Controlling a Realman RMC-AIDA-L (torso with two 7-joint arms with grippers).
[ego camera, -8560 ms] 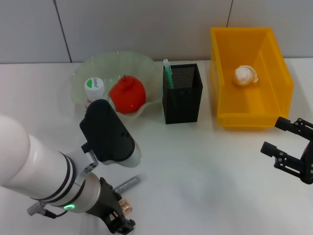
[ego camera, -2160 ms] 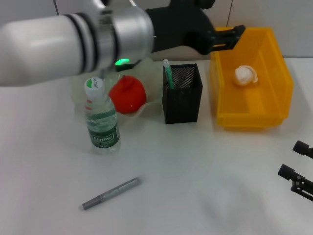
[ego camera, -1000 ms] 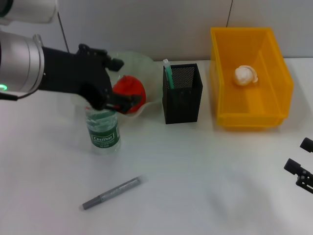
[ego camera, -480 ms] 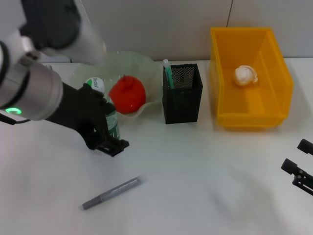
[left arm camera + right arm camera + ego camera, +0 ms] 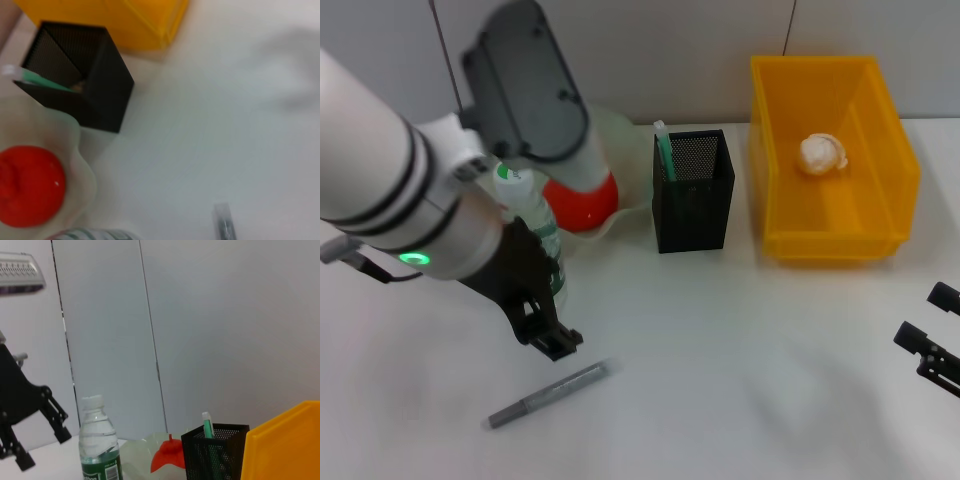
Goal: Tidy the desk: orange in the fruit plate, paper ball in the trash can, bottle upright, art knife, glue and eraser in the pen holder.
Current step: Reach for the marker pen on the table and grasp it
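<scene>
My left gripper (image 5: pixel 546 331) is open and empty. It hangs over the table just in front of the upright bottle (image 5: pixel 534 232) and just behind the grey art knife (image 5: pixel 548 394) lying on the table. The reddish orange (image 5: pixel 586 201) sits in the pale fruit plate (image 5: pixel 617 133). The paper ball (image 5: pixel 822 153) lies in the yellow bin (image 5: pixel 840 236). The black mesh pen holder (image 5: pixel 693 192) holds a green stick. My right gripper (image 5: pixel 924 319) is open and parked at the right edge. Glue and eraser are not separately visible.
The left wrist view shows the pen holder (image 5: pixel 75 85), the orange (image 5: pixel 27 185), the yellow bin (image 5: pixel 125 20) and the knife's end (image 5: pixel 224 226). The right wrist view shows the bottle (image 5: pixel 100 445) and my left gripper (image 5: pixel 35 435). White table lies between knife and right gripper.
My left arm has risen from low beside the art knife to just in front of the bottle. The bottle stands upright. The right gripper has barely moved.
</scene>
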